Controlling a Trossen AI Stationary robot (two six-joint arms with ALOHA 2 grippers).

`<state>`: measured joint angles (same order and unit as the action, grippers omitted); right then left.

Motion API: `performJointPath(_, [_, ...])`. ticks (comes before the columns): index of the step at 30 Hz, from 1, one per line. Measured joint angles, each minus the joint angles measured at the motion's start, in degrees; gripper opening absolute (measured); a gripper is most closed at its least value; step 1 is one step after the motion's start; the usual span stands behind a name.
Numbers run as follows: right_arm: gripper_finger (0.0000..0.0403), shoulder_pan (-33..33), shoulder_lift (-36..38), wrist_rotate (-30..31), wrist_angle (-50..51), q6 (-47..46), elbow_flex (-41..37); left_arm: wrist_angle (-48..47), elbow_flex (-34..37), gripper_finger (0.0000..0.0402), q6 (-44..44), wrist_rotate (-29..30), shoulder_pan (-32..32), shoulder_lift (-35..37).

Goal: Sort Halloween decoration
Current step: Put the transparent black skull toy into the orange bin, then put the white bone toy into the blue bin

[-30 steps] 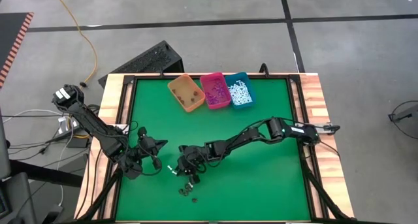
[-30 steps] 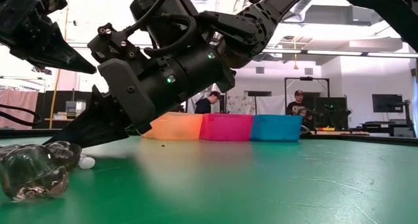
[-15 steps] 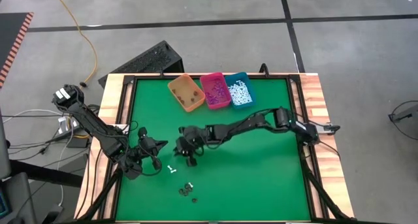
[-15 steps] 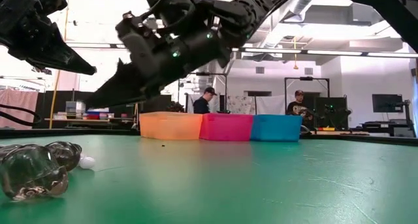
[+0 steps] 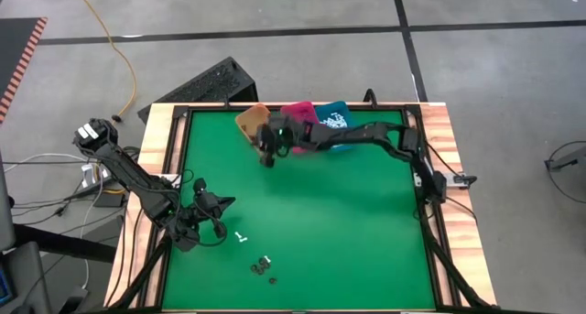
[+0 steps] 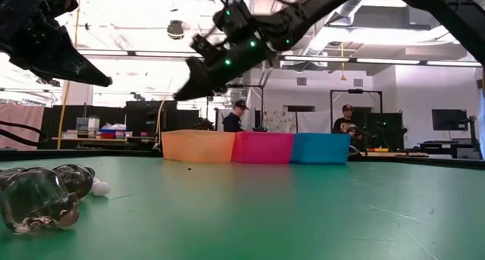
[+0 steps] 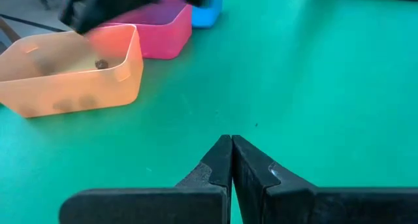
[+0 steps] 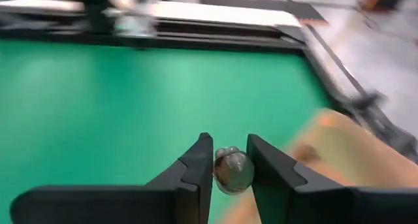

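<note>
halloween decoration piece (image 8: pixel 232 170) pinched in right jaws beside orange bin (image 8: pixel 353 160); left jaws closed, empty.

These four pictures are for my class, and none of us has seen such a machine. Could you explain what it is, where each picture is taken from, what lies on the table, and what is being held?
It is a robot with two dark arms at a green table. One picture looks straight down, one looks level across the tabletop, and two come from cameras on the arms' wrists.

At the table's far edge stand an orange bin, a pink bin and a blue bin. Near the front lie a few small pieces: white sticks and dark bits.

The right end effector is by the orange bin, holding a small dark rounded piece between its fingers. The left end effector waits shut and empty at the left side.
</note>
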<state>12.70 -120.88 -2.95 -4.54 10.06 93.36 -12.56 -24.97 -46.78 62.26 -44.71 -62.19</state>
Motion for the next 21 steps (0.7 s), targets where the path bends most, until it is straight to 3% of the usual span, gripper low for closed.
performJointPath(5, [0.0148,5.48,-0.15,0.21,1.3,-4.34,0.0,0.0,-0.01,0.0,0.0,0.0,0.0,0.0])
performJointPath(12, [0.0224,6.43,-0.24,-0.82,1.23,-5.63,-0.02,0.0,-0.01,0.0,0.01,-0.1,0.0,0.0])
performJointPath(14, [0.0234,5.67,-0.24,-5.24,1.08,-7.05,-0.02,-0.01,0.0,0.0,0.02,-0.34,0.0,0.0])
performJointPath(18, [0.0232,1.89,-0.18,-19.63,0.2,-12.32,-0.02,0.0,0.0,0.0,-0.36,-1.61,0.0,0.0])
performJointPath(21, [0.0221,-3.72,-0.24,-21.78,2.46,-12.12,-0.01,-0.02,-0.01,0.0,-0.91,-1.92,0.0,0.0])
